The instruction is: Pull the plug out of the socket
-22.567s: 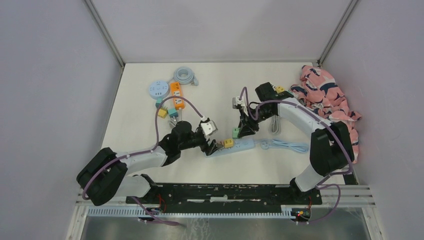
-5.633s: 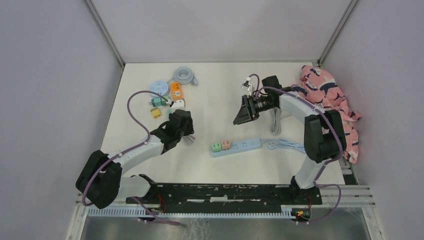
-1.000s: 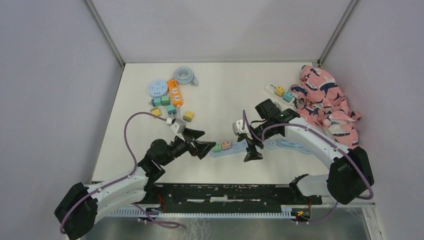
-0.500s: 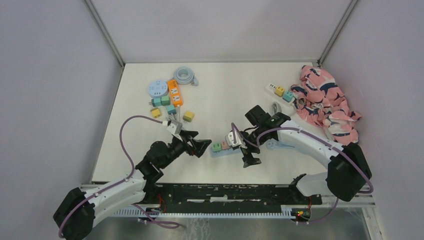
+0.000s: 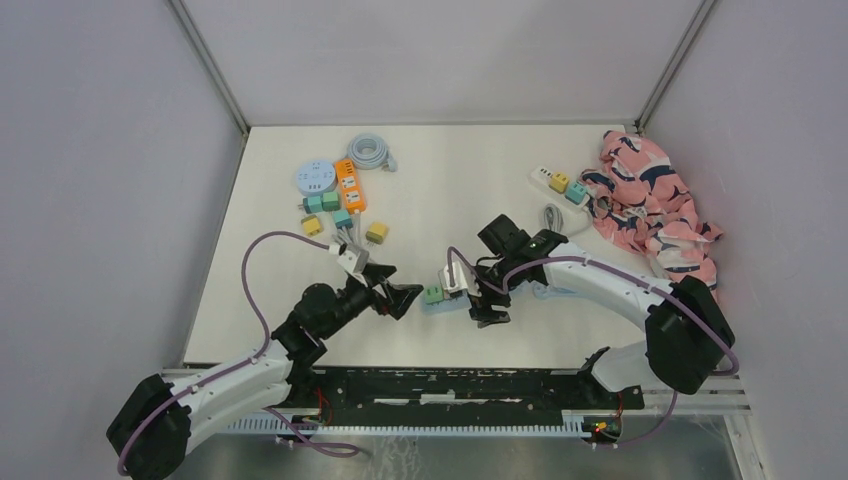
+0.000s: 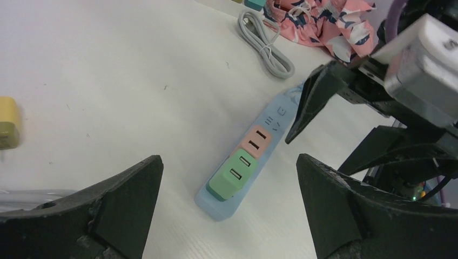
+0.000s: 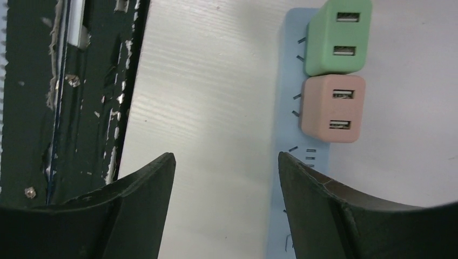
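Green plug (image 6: 233, 176), Mo: where is it?

Mo: Seated at the very end of the blue power strip (image 6: 276, 114), with the pink plug (image 6: 256, 141) just beside it. The strip lies flat on the table (image 6: 108, 81), between the two arms.

Lee: And the hands?

Mo: The left hand (image 5: 402, 290) is spread wide and grasps nothing; it hovers off the strip's green end. The right hand (image 7: 226, 162) is also parted and empty. Its gap sits over bare table beside the strip, with one finger over the strip's edge.

Lee: So what worries you?

Mo: If the right hand clenches there, I think it pinches air or clips the strip's rim and skews it. With the strip not pinned, a pull on the green plug would likely drag the whole strip along. The plugs sit so close that wide fingers could catch both. And the hands are near enough to knock each other.
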`<state>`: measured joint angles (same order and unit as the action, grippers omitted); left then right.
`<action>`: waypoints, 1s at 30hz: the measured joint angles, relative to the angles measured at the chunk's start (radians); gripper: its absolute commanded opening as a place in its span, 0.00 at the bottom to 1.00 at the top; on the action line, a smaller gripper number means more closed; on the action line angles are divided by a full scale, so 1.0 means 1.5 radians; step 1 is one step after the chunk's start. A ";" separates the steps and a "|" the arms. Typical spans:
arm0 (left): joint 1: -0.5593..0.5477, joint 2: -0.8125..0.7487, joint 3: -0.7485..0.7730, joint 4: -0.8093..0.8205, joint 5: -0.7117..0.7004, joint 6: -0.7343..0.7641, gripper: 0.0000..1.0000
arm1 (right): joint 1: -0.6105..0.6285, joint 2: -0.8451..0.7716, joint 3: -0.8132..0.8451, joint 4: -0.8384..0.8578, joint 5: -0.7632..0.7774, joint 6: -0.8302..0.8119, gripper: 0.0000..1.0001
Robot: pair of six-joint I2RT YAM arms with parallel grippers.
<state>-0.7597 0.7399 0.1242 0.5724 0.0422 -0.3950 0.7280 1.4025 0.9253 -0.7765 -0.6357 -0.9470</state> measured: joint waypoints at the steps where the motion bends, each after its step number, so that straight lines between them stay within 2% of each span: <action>1: 0.000 -0.002 -0.004 0.003 0.005 0.005 1.00 | 0.003 0.003 -0.001 0.020 0.008 0.025 0.77; 8: 0.000 0.013 -0.071 0.073 0.069 0.060 1.00 | 0.007 0.011 -0.001 0.135 0.035 0.147 0.79; 13: 0.000 0.063 -0.074 0.102 0.114 0.098 0.98 | 0.004 0.050 0.022 0.159 0.042 0.142 0.73; 18: 0.000 0.108 -0.068 0.109 0.136 0.132 0.94 | 0.004 0.100 0.056 0.182 0.048 0.139 0.72; 23: 0.000 0.121 -0.067 0.110 0.140 0.149 0.87 | 0.004 0.099 0.056 0.179 0.050 0.130 0.71; 26: 0.000 0.120 -0.067 0.109 0.144 0.151 0.80 | -0.001 0.081 0.056 0.160 0.033 0.117 0.71; 30: 0.000 0.120 -0.067 0.109 0.146 0.153 0.76 | -0.010 0.065 0.062 0.152 0.010 0.121 0.75</action>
<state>-0.7597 0.9199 0.0235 0.7364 0.2611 -0.1658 0.7124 1.5005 1.0183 -0.5480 -0.6201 -0.7650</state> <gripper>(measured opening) 0.781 0.717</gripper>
